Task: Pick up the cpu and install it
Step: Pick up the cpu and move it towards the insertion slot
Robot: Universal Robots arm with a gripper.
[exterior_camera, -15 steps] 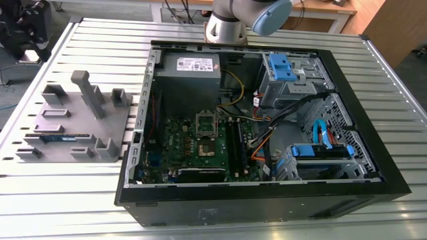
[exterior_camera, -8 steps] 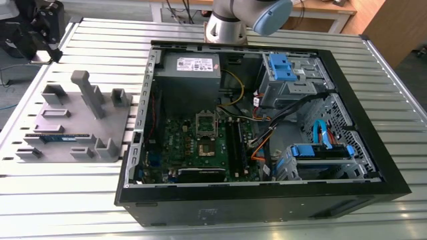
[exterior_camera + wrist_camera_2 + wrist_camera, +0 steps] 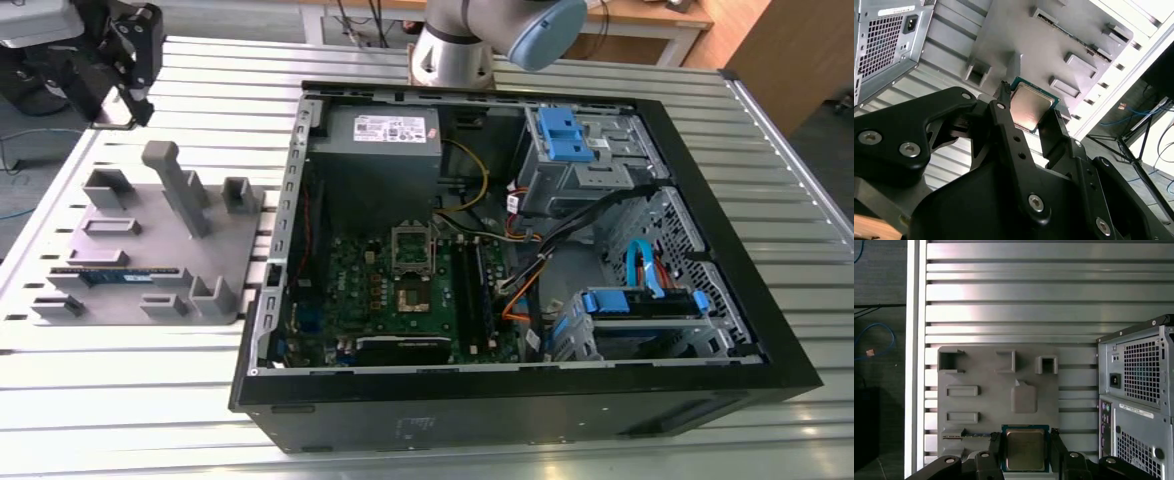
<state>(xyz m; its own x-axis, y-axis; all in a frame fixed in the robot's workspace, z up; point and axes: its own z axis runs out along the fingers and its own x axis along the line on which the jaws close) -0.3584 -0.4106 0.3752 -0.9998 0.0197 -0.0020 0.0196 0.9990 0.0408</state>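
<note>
Second wrist view shows the gripper [image 3: 1028,107] clenched on the cpu [image 3: 1034,102], one finger on each opposite edge, which holds the flat chip level with its metal top facing the camera. It hangs lifted off the grey tray [image 3: 984,405], over one of the tray's edges. Beside the tray stands the computer case [image 3: 1139,390], where I judge the chip belongs.

A silver-grey top with a thin green rim is shown on the chip [image 3: 1025,450], flanked by the black gripper [image 3: 1025,436]. Beside the black computer case [image 3: 534,410], a plain grey tray [image 3: 984,405] is seen on a silver ribbed table [image 3: 1004,290]; inside the case, blue brackets [image 3: 561,135] are seen.
</note>
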